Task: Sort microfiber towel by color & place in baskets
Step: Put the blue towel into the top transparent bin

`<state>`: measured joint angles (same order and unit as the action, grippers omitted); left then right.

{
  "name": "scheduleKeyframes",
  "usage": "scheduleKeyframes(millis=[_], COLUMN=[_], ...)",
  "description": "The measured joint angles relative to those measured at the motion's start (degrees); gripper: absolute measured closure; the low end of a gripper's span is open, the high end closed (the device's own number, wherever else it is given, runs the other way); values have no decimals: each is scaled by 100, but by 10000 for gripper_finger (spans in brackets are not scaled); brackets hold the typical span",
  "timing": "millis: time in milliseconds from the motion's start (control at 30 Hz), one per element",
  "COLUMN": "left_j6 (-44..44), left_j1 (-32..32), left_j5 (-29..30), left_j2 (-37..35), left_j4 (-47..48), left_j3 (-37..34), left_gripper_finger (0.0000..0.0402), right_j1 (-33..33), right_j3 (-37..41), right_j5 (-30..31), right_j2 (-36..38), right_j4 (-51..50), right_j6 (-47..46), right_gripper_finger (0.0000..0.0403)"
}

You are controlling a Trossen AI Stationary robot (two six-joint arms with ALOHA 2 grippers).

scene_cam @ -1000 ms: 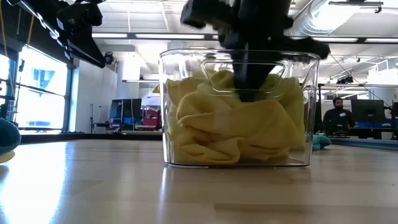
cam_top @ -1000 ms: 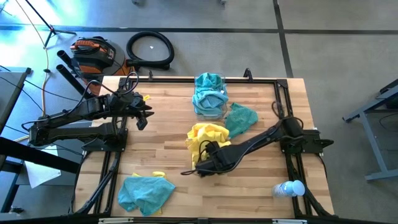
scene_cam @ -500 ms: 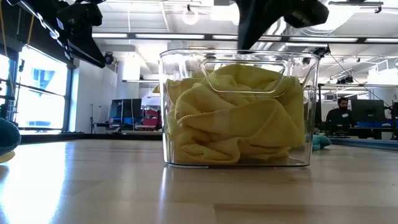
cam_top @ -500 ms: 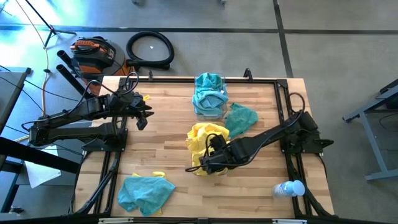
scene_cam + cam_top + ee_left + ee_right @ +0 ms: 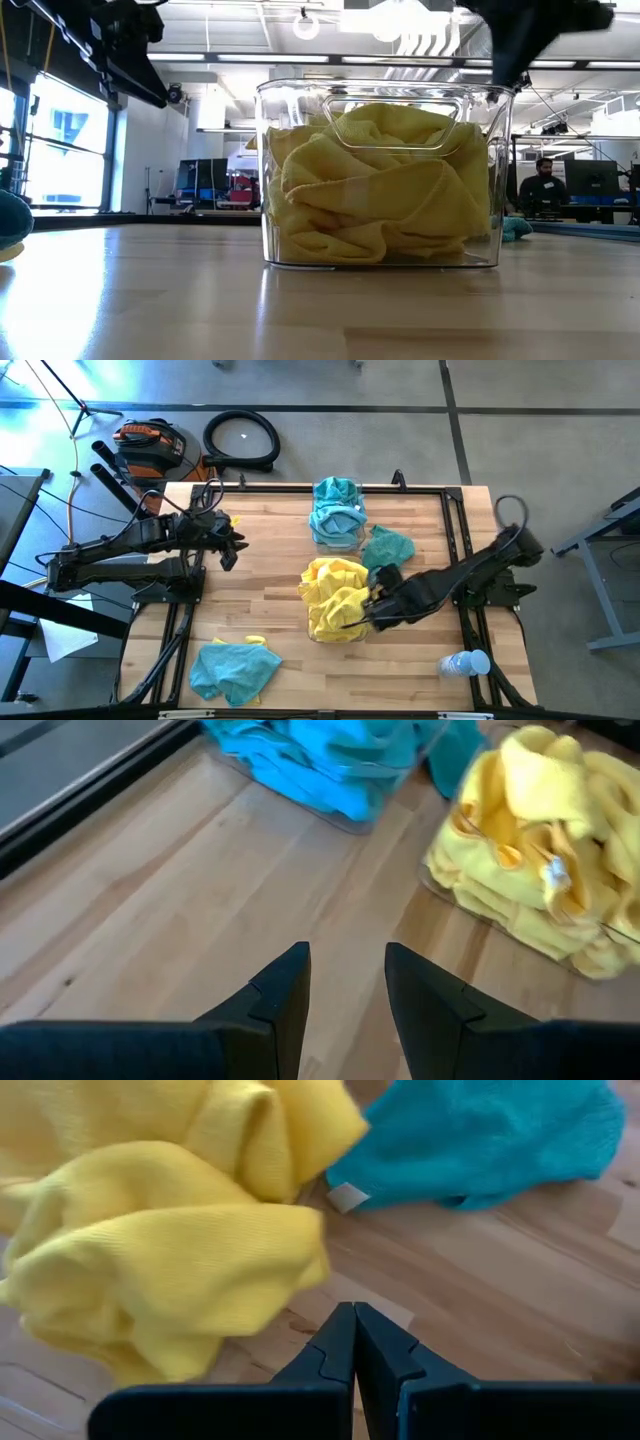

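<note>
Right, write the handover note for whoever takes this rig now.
Right gripper: jaws shut, empty, beside the yellow bin.
Left gripper: jaws open, empty, waiting over the table's left side.
Done: yellow towels fill the yellow bin; teal towels are in the far bin.
Left: one teal towel beside the far bin, another at the near left edge with a yellow scrap by it.
</note>
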<state>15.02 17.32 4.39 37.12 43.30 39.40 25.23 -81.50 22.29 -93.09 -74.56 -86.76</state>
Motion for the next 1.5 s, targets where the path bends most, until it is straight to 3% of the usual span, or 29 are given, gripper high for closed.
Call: scheduleKeyframes(millis=[133, 300, 467, 600, 733, 900, 1133, 1500], left_j6=[523, 1305, 2482, 3408, 4787, 6771, 7975, 8598], left_j1=[-546, -1431, -2275, -2767, -3178, -3632, -4298, -5084], left_j5=[322, 1187, 1998, 2049, 1783, 1032, -163, -967], left_j2=[90, 521, 1479, 2397, 3275, 4131, 4691, 5284], left_j4=[-263, -727, -700, -336, 845, 2202, 2101, 1636], left_j3=[0, 15, 390, 964, 1763, 2545, 2632, 2626], left_gripper_finger=[282, 282, 282, 282, 282, 282, 282, 282], right_j1=[-126, -458, -959, -1429, -1836, -2088, -2151, -2151], right_j3=[1534, 3026, 3906, 4381, 4661, 4739, 4741, 4741], right_j5=[-6, 17, 13, -28, -149, -285, -296, -346], right_j2=[1181, 2632, 3906, 4779, 5362, 5612, 5601, 5599], right_j4=[1091, 1730, 1728, 1684, 1709, 1752, 1899, 1899], right_j6=[378, 760, 1552, 2145, 2556, 3007, 3324, 3433], right_gripper_finger=[403, 403, 403, 403, 403, 403, 403, 403])
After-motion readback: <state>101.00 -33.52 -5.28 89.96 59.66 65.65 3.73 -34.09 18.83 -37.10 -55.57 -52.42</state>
